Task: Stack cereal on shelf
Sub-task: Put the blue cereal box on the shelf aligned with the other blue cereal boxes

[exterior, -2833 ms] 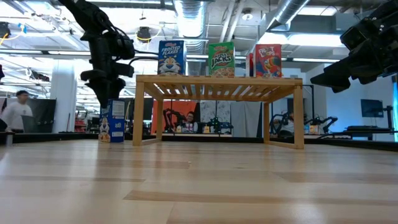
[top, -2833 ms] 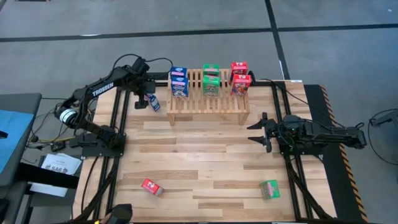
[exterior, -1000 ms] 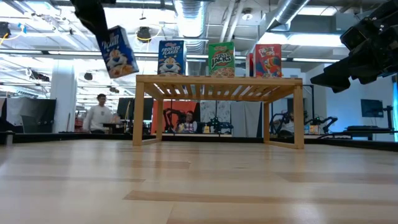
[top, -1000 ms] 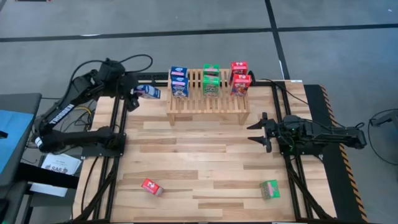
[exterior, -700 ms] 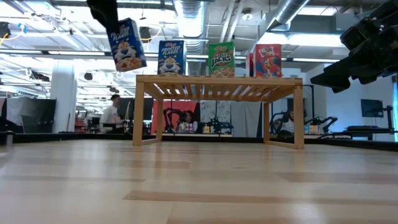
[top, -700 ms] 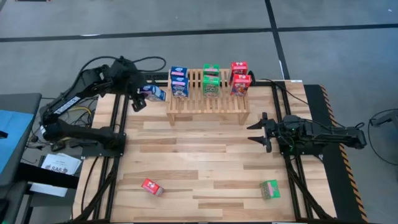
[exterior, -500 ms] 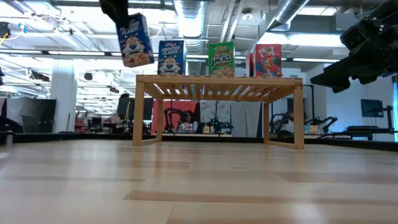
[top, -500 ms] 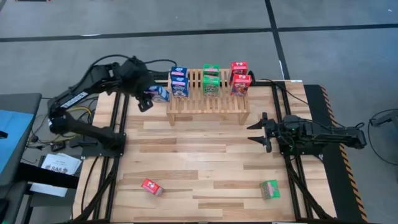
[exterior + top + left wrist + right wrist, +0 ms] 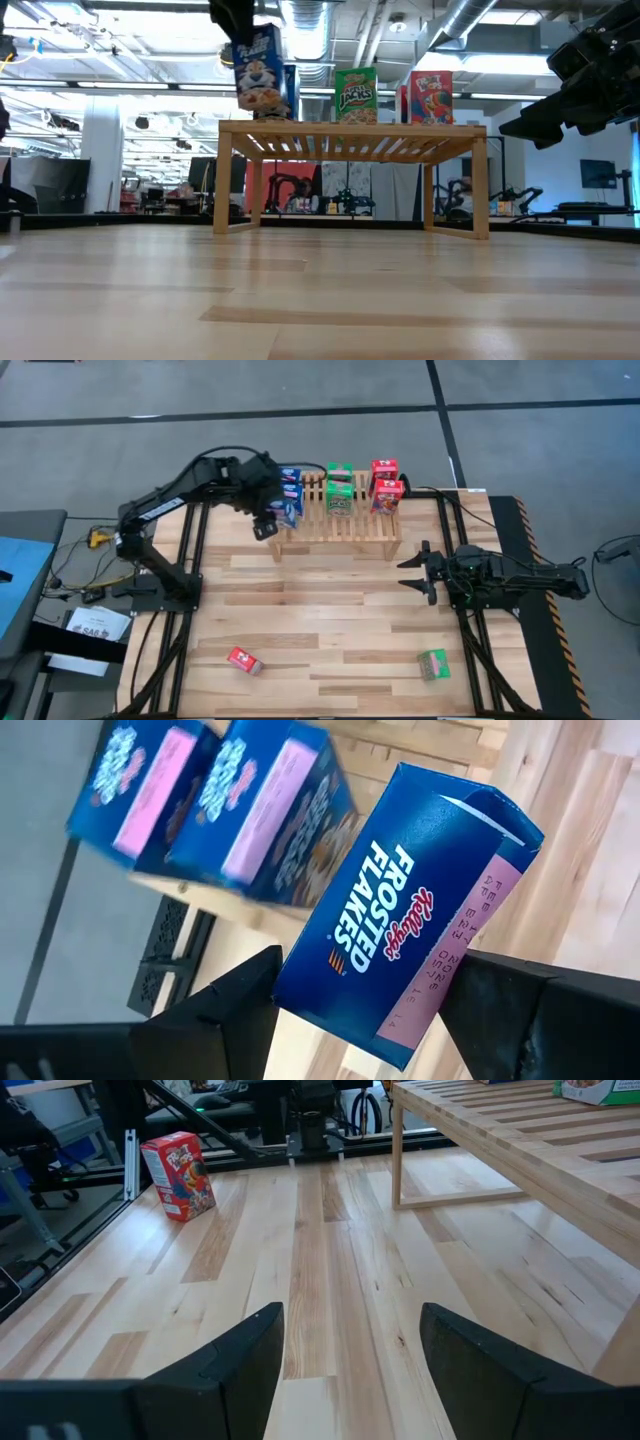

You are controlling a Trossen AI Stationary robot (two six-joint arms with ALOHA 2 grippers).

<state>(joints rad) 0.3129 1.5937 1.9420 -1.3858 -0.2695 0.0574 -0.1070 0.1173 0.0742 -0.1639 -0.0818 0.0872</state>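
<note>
My left gripper is shut on a blue cereal box and holds it over the left end of the slatted wooden shelf. In the low view this box hangs just above the shelf top. Two more blue boxes, green ones and red ones stand on the shelf. A red box and a green box lie on the table near its front edge. My right gripper waits open at the right. My left gripper pinches the blue box near its upper end between its two fingers, one on either side. The fingers come from above, slanting down toward the shelf. The box hangs below them, nearly upright, its printed front toward the table's near edge, clear of the table.
The middle of the plank table is bare wood. Black rails run along both sides of the table. People and equipment show in the room behind the shelf.
My left gripper has carried the blue box toward the table's right edge, from beside the shelf's left end to above it, rising a good way. The box has come from standing on the table to hanging nearly upright.
</note>
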